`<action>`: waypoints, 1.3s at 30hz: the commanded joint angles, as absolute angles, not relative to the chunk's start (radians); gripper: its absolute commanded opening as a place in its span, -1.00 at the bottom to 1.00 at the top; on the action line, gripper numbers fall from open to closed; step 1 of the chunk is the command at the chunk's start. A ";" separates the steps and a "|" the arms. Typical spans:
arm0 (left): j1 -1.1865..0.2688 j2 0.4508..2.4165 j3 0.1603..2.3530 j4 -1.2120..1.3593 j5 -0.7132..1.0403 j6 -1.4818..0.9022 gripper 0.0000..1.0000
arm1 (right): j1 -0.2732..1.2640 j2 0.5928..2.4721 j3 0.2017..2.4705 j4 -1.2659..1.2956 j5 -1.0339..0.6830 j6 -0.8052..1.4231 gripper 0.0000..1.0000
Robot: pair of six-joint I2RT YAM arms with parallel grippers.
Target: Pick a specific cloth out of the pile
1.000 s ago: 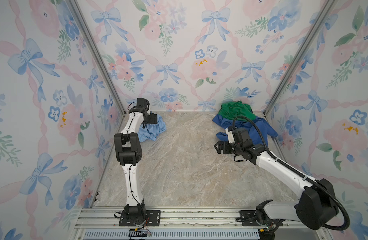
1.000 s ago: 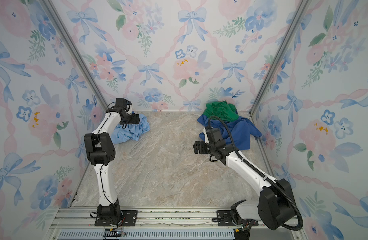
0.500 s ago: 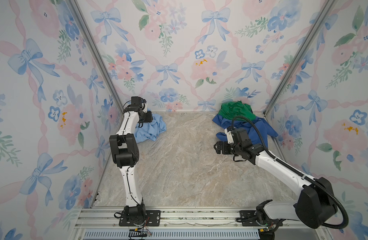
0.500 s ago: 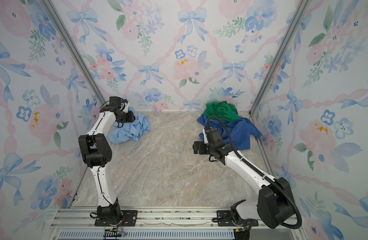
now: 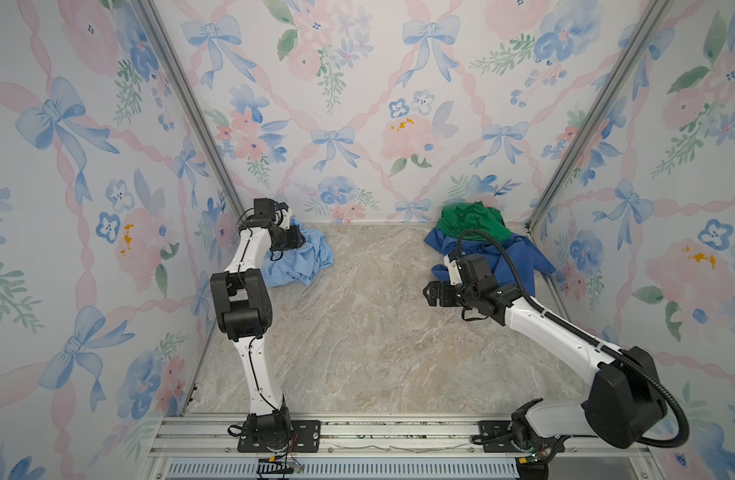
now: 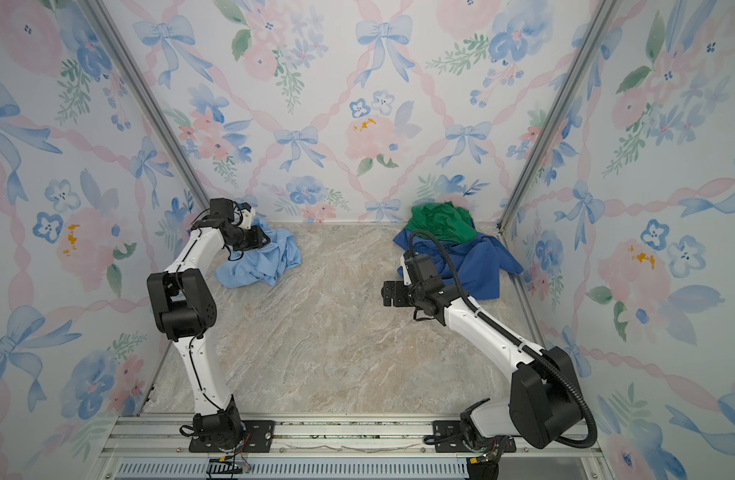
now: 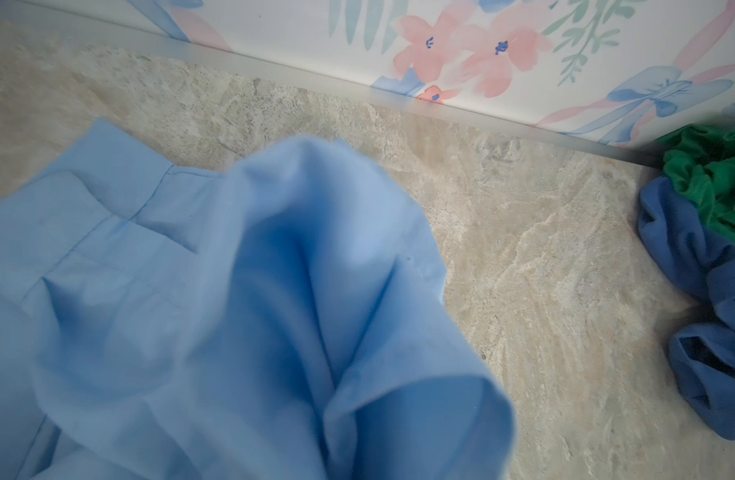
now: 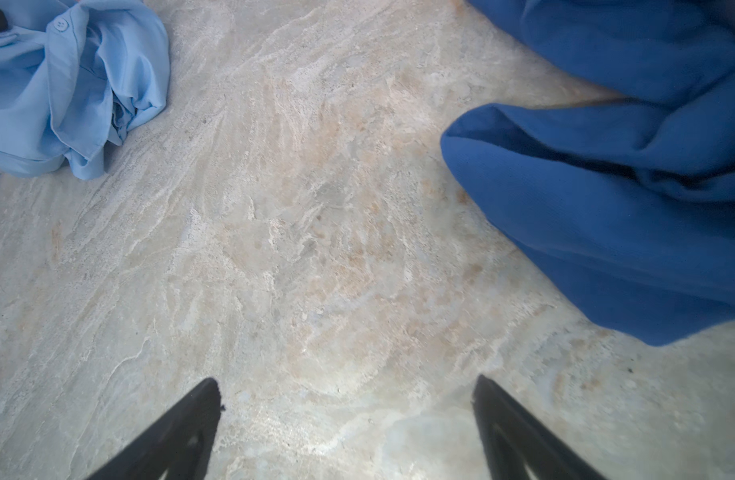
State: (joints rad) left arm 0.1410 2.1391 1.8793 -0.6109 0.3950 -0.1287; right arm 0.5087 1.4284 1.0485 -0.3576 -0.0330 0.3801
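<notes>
Target cloth: The light sky-blue shirt (image 5: 305, 262) is lying crumpled in the far left corner of the marble-patterned tabletop (image 5: 357, 340) in both top views. A button and a placket are showing in the right wrist view (image 8: 66, 91).
Pile: The pile (image 5: 519, 253) is sitting in the far right corner, with a bright green garment (image 6: 438, 220) resting on a larger dark royal-blue garment (image 6: 482, 266). It is well apart from the shirt, with bare tabletop between them.
Left gripper: The left gripper (image 5: 293, 241) is sitting at the far edge of the shirt, right against the fabric. Pale blue folds (image 7: 232, 311) are filling its wrist view and hiding the jaws, so I cannot tell whether it is gripping or has let go.
Right gripper: The right gripper (image 8: 345, 415) is hovering over bare tabletop just beside the dark royal-blue garment. Its fingers (image 8: 203, 401) are spread wide and are holding nothing.
Progress: The shirt is lying clear of the pile, so the picking-out is looking essentially done.
Remaining: Probably bringing the right gripper in to close on the shirt, and handling it with both arms.
</notes>
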 commanded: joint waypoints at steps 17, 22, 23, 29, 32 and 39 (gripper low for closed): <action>0.168 1.951 1.588 -0.364 0.578 -0.231 0.96 | 0.768 2.184 1.867 0.004 -0.240 0.405 0.94; 0.180 1.924 1.542 -0.323 0.617 -0.247 0.96 | 0.781 2.369 2.085 0.060 -0.262 0.456 0.94; 0.184 1.920 1.534 -0.318 0.626 -0.256 0.96 | 0.783 2.405 2.133 0.061 -0.257 0.466 0.94; 0.192 1.897 1.510 -0.292 0.655 -0.279 0.96 | 0.787 2.618 2.380 0.076 -0.255 0.576 0.96; 0.192 1.892 1.501 -0.278 0.676 -0.294 0.96 | 0.797 2.726 2.516 0.079 -0.237 0.618 0.98; 0.201 1.882 1.496 -0.251 0.718 -0.320 0.96 | 0.823 2.804 2.587 0.003 -0.177 0.652 0.88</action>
